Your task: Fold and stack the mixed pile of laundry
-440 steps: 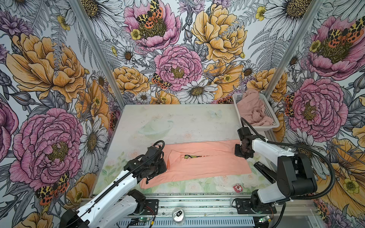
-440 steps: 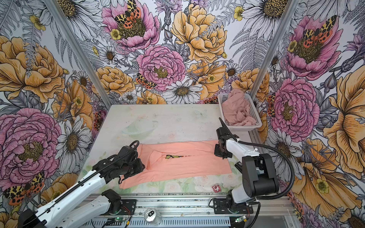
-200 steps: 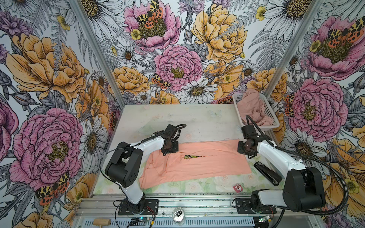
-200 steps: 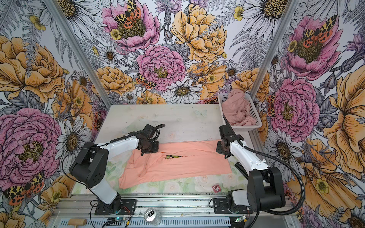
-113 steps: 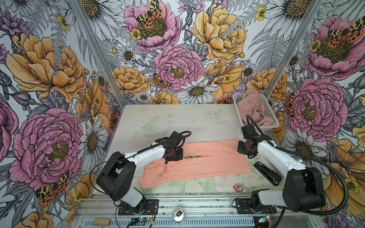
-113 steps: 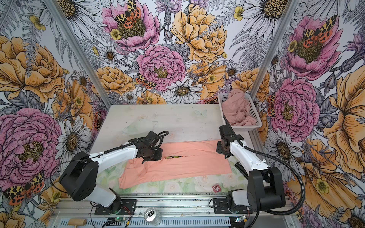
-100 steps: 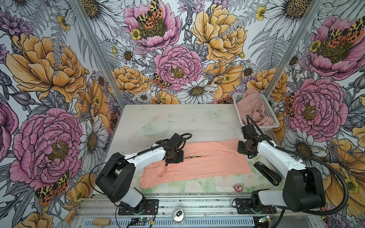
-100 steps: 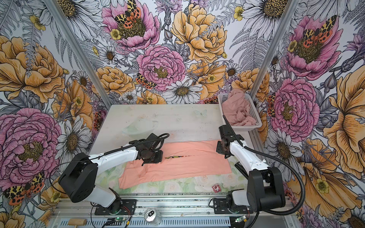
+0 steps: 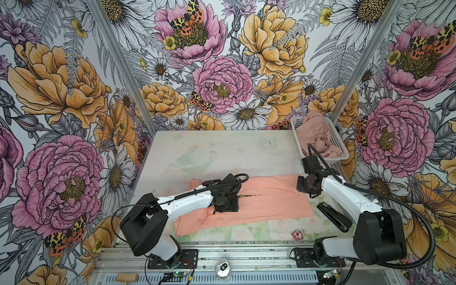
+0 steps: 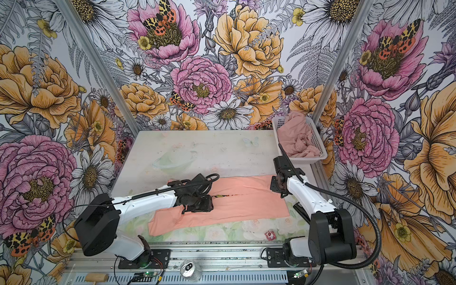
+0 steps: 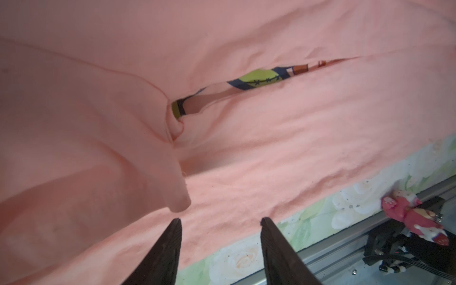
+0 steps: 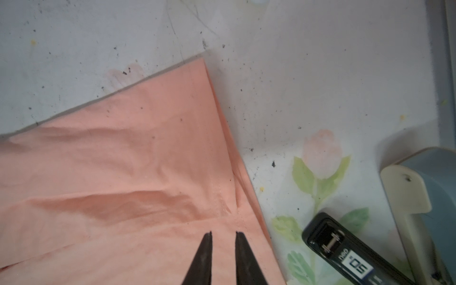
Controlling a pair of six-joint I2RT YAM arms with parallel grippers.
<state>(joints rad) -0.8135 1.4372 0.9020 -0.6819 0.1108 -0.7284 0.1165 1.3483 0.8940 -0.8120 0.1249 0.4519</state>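
T-shirt (image 9: 266, 197) lies flat on the table (image 9: 222, 148), folded lengthways; the two long flaps meet along its middle and the chest graphic (image 11: 259, 79) shows through the gap.

Left gripper (image 11: 219, 222) is over the shirt's middle, just left of that gap; jaws stand apart with nothing between them; a loose ridge of cloth sits right ahead of the tips.

Right gripper (image 12: 223, 233) is at the shirt's right hem; jaws nearly together with only a narrow slit; cannot tell whether any cloth is pinched.

Pink garment (image 9: 318, 140) is bunched in the basket (image 9: 339, 140), beyond the shirt's right end; not started, by the look of it.

Risks, as judged from here:
- left closes on the ridge and takes more than one layer; lifting then pulls the near flap open and undoes the lengthwise fold
- the shirt's left end is rumpled and splays out past the fold line; a cross-fold without tidying it gives a lopsided packet (poor base for the stack)
- if the right holds nothing, the shirt slides with any left-hand pull; if it does hold, opposing pulls skew the hem
- black stapler (image 9: 333, 217) lies just off the shirt's right end; a dragged hem or the right forearm could catch it.
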